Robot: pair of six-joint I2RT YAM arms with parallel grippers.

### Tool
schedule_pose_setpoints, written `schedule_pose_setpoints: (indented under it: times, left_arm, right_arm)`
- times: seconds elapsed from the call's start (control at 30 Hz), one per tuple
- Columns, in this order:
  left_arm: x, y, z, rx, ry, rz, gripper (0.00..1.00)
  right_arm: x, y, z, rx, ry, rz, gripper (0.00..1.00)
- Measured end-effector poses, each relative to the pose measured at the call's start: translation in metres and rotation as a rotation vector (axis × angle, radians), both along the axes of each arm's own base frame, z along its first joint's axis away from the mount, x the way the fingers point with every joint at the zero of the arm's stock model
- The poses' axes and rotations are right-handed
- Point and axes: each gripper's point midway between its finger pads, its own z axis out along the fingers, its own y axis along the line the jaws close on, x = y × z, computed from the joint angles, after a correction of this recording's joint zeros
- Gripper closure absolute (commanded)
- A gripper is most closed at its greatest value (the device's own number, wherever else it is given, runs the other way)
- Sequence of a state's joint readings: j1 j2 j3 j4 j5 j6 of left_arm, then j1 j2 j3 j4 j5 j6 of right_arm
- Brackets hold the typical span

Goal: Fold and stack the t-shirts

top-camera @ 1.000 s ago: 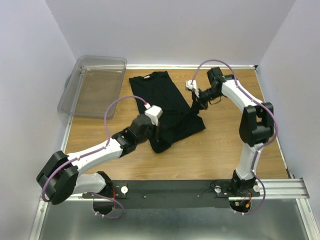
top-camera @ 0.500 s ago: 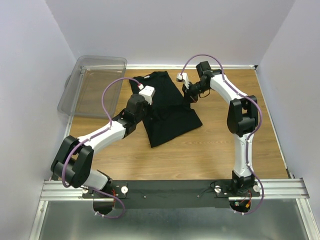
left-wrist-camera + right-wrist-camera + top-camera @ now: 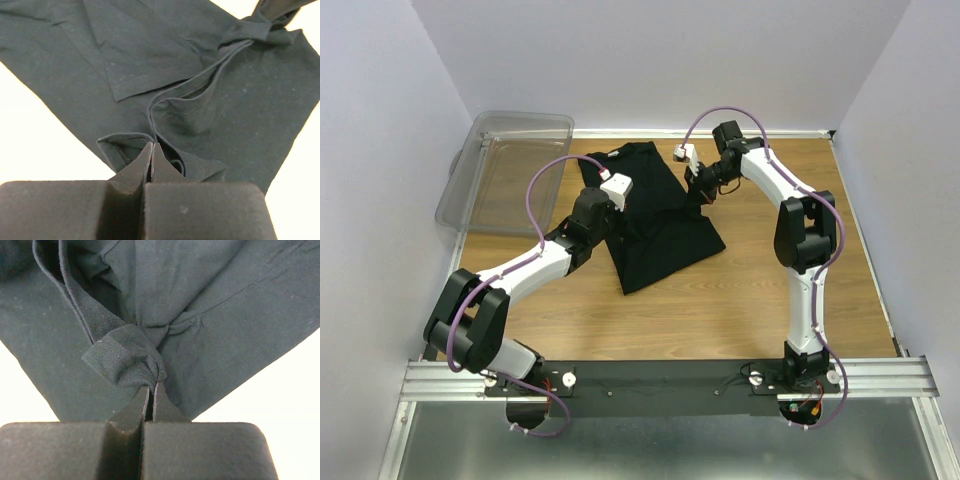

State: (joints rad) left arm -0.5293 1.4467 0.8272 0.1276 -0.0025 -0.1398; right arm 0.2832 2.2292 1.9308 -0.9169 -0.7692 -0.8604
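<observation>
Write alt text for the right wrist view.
The right arm's black two-finger tool, shut, pinches a bunched, stitched edge of a black cotton t-shirt. The shirt lies creased across the frame, with pale tabletop showing at the lower corners.

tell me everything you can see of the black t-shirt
The t-shirt is black, a soft cotton-looking knit with stitched hems. It lies partly folded and slanted on the wooden table, collar end toward the far edge. The left gripper and right gripper are each shut on a bunched fold at opposite side edges.
</observation>
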Motion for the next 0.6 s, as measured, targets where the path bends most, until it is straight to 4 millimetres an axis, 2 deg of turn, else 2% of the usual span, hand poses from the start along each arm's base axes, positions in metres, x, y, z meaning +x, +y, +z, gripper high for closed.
schedule_pose_setpoints:
  times: [0.17, 0.3, 0.37, 0.43, 0.6]
  left_arm:
    - [-0.003, -0.01, 0.004, -0.019, -0.019, -0.066, 1.0]
    - [-0.017, -0.016, 0.013, -0.047, -0.048, -0.138, 1.0]
    - [-0.029, -0.023, 0.024, -0.067, -0.08, -0.185, 1.0]
    - [-0.043, -0.036, 0.035, -0.086, -0.109, -0.243, 1.0]
    - [-0.103, -0.081, 0.046, -0.141, -0.125, -0.441, 1.0]
  right_arm:
    - [-0.005, -0.001, -0.005, -0.004, 0.009, 0.005, 0.99]
    - [-0.026, -0.009, -0.01, -0.015, 0.027, 0.023, 1.0]
    - [-0.043, -0.014, -0.008, -0.021, 0.029, 0.04, 0.99]
    - [-0.065, -0.021, 0.003, -0.021, 0.001, 0.069, 0.99]
    - [-0.139, -0.046, 0.015, -0.036, -0.094, 0.182, 0.98]
